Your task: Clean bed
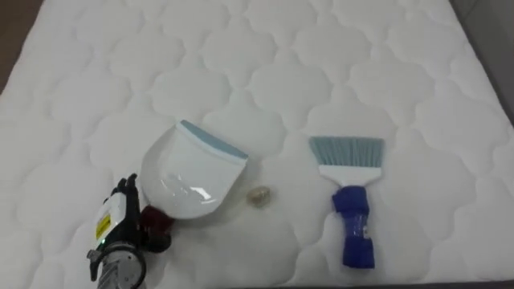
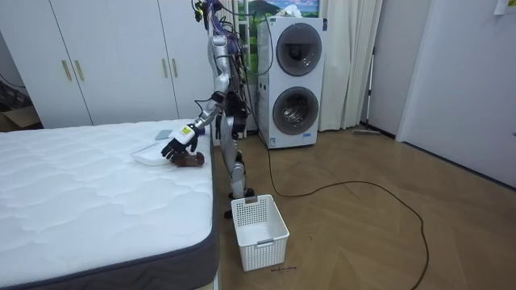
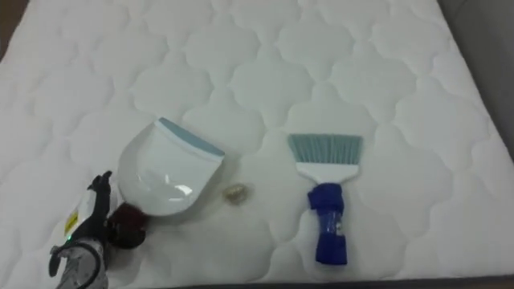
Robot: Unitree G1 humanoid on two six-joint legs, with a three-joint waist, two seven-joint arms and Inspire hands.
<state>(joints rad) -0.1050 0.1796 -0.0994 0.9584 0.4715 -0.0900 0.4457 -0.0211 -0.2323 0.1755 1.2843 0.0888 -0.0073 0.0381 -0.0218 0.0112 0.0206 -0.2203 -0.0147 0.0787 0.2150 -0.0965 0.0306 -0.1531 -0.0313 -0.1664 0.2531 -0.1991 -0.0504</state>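
Observation:
A white dustpan (image 1: 191,170) with a grey-blue lip lies on the white quilted mattress (image 1: 321,64), its dark red handle (image 1: 157,222) pointing toward me. My left hand (image 1: 122,210) rests just left of that handle, fingers fairly straight and beside it rather than wrapped round it; in the room view the left hand (image 2: 178,147) hovers over the handle. A small pale crumpled scrap (image 1: 259,196) sits right of the pan. Further right lies a brush (image 1: 353,217) with a blue handle and grey-blue bristles (image 1: 347,150) pointing away from me.
I stand at the bed's side edge, near its corner. A white plastic basket (image 2: 260,229) sits on the wooden floor by the bed. Stacked washing machines (image 2: 298,80) and white wardrobes (image 2: 121,64) line the wall behind.

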